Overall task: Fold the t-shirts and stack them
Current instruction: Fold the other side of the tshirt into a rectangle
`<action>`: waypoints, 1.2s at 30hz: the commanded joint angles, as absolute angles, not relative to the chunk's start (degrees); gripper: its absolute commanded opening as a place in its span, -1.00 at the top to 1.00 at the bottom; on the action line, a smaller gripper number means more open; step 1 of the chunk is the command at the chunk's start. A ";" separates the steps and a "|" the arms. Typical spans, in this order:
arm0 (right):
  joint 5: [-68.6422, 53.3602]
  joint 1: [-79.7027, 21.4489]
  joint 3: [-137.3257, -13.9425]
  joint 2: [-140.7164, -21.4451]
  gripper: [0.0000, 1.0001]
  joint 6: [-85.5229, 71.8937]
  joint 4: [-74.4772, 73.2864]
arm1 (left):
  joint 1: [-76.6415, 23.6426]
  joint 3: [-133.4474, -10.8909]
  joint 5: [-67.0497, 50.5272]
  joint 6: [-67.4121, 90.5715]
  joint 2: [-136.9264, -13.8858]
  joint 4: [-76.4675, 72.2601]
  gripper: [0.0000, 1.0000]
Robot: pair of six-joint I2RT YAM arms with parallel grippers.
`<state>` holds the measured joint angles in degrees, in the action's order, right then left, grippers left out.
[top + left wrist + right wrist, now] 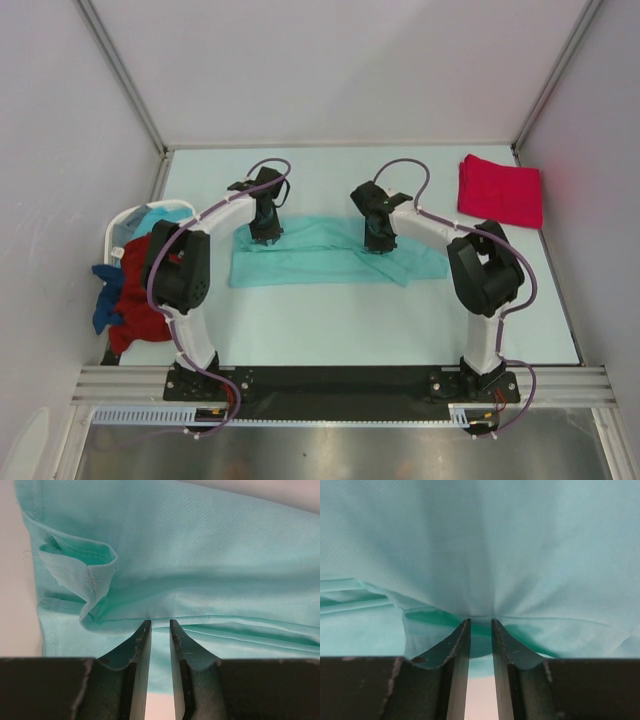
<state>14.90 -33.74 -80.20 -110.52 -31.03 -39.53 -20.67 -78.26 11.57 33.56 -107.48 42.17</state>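
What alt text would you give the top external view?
Two robot arms reach over a table, left claw and right claw down on a teal t-shirt spread in the middle. A folded red t-shirt lies at far right; a white basket of shirts sits at left.
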 commanded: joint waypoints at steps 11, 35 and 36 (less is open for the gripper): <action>18.72 -37.44 -85.87 -104.94 0.37 -31.82 -42.98 | -21.53 -78.49 10.72 34.28 -106.26 40.78 0.48; 11.96 -44.82 -75.77 -104.59 0.39 -34.10 -40.43 | -21.80 -77.87 10.46 34.28 -106.43 40.43 0.49; 11.43 -45.17 -75.41 -104.59 0.40 -34.19 -40.52 | -21.71 -77.87 10.37 34.28 -106.35 40.43 0.48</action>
<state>13.76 -43.55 -76.82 -106.91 -33.01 -41.25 -21.28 -78.19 11.09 33.56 -107.48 41.21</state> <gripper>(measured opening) 0.304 0.261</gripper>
